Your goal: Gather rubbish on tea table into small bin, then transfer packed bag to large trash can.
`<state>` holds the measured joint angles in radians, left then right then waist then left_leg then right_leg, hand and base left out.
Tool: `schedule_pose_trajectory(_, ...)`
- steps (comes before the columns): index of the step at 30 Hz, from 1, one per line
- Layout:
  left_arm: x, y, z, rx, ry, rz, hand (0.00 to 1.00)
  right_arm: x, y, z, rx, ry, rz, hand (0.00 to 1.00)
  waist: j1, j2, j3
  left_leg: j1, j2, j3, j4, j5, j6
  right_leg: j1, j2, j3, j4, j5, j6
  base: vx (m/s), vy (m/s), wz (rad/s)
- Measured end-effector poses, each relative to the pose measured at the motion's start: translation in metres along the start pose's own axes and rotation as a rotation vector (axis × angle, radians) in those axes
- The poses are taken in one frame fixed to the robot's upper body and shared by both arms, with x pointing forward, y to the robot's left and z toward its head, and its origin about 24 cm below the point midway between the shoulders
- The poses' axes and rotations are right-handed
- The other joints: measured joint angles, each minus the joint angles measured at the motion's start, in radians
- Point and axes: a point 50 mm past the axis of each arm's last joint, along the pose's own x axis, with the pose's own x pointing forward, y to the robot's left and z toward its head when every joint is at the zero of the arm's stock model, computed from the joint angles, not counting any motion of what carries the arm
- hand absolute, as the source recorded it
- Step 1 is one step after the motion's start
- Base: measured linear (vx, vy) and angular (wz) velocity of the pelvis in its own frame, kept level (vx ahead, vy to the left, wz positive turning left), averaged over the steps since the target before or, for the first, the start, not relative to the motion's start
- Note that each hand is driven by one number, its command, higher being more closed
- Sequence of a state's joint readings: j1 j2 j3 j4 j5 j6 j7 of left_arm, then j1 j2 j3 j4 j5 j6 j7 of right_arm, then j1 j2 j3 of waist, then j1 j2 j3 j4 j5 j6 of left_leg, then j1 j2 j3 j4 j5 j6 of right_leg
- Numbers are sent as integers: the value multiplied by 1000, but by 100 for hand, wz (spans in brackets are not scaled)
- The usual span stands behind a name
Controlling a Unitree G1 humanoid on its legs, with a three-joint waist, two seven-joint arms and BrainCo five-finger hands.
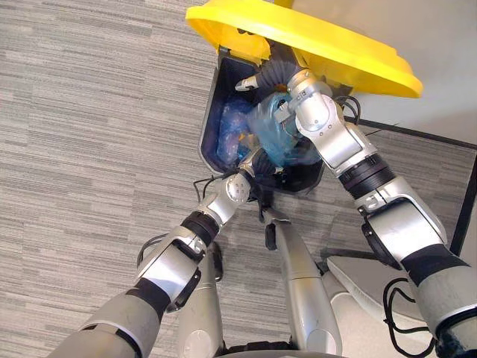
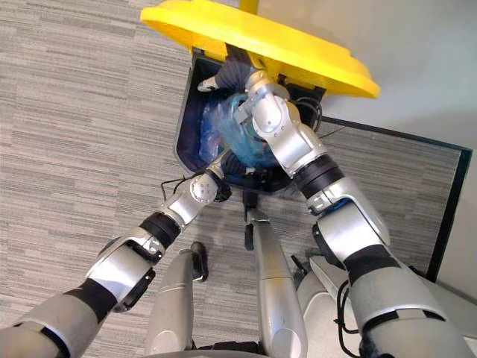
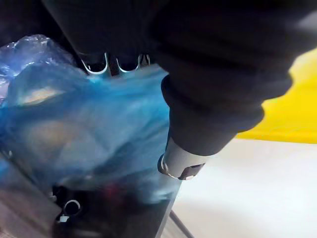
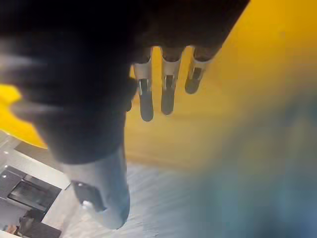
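The right hand (image 1: pixel 257 79) is up inside the mouth of the large dark trash can (image 1: pixel 209 112). Its fingers (image 4: pixel 146 101) are straight and apart against the underside of the raised yellow plastic lid (image 1: pixel 320 41), gripping nothing. The left hand (image 3: pixel 203 109) sits at the can's near rim, against the translucent blue plastic bag (image 1: pixel 270 134). Its fingers go in behind the film, so I cannot tell whether they grip it.

The bag lies in the can's opening between the two arms; whether it has sunk clear of the rim is hard to say.

To finish this step well, I judge the lid should be held up until the bag is fully below the rim. The left hand should let go only once the load hangs over the hollow. Both arms should then draw out slowly so that nothing snags.

The bag is thin, glossy and crinkled, with pale shapes showing faintly through it. It looks soft, and likely to catch on fingers.
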<state>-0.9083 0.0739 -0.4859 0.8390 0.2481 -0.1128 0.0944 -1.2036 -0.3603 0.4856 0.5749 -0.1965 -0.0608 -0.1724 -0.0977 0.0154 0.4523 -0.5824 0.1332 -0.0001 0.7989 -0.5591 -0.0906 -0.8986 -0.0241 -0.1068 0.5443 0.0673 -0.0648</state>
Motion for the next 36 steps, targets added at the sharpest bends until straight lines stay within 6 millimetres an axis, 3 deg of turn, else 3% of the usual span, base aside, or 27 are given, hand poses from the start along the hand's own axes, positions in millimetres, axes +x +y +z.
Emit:
schedule_pose_trajectory(4,0,-4,2,-13,-6,-5,0,-9,6,-13,-6,38,14,0,1,0,-1,30,-23,-9,-25,10,14,25,-24,-1,5,-2,2,-7,53,19)
schedule_pose_trajectory(9,-13,-16,-10,-73,15,-10,0,-34,27,-37,-4,116,61,0,6,5,-38,63,-33,-14,-60,21,17,41,-32,0,12,-7,2,29,22,5)
schedule_pose_trajectory(12,-27,-22,-19,-145,19,11,0,-59,44,-55,20,180,105,0,5,4,-50,124,-47,-25,-98,30,14,80,-43,-1,33,-45,10,86,-6,11)
schedule_pose_trajectory(16,-56,-18,-51,-304,95,94,0,-103,60,-88,34,320,158,0,4,14,-88,211,-49,-62,-176,50,2,147,-46,-20,27,-59,10,103,-23,17)
schedule_pose_trajectory(18,-85,-16,-82,-411,191,174,0,-146,60,-119,47,466,167,0,7,24,-136,248,-49,-99,-220,67,-1,190,-46,-37,-1,-60,10,75,-11,31)
schedule_pose_trajectory(19,-95,-15,-91,-432,220,198,0,-157,60,-125,50,502,165,0,7,25,-148,259,-49,-106,-233,75,0,205,-46,-38,-13,-60,10,83,-11,28)
schedule_pose_trajectory(21,-137,-10,-127,-506,349,300,0,-200,62,-145,74,640,175,0,9,26,-173,321,-50,-131,-286,102,1,278,-50,-57,-57,-59,10,76,-14,29)
schedule_pose_trajectory(22,-148,-10,-136,-527,383,317,0,-211,63,-149,81,672,179,0,12,27,-184,332,-51,-136,-301,106,2,288,-51,-58,-64,-59,10,58,-19,23)
schedule_pose_trajectory(24,-191,-8,-165,-581,513,397,0,-246,64,-156,105,760,190,0,33,25,-224,379,-59,-140,-354,138,7,325,-59,-57,-83,-62,14,48,-32,17)
schedule_pose_trajectory(28,-245,-9,-196,-610,697,471,0,-269,66,-159,127,812,224,0,39,27,-251,441,-67,-152,-417,169,16,375,-69,-57,-102,-64,18,10,-32,13)
schedule_pose_trajectory(30,-276,-23,-215,-637,848,476,0,-278,69,-160,150,840,235,0,45,20,-280,459,-67,-162,-439,180,11,391,-69,-58,-113,-69,28,-18,-72,8)
schedule_pose_trajectory(36,-328,-56,-231,-676,1105,441,0,-304,71,-165,187,936,203,0,41,-1,-292,520,-66,-193,-447,184,10,466,-71,-61,-111,-89,60,-43,-65,11)
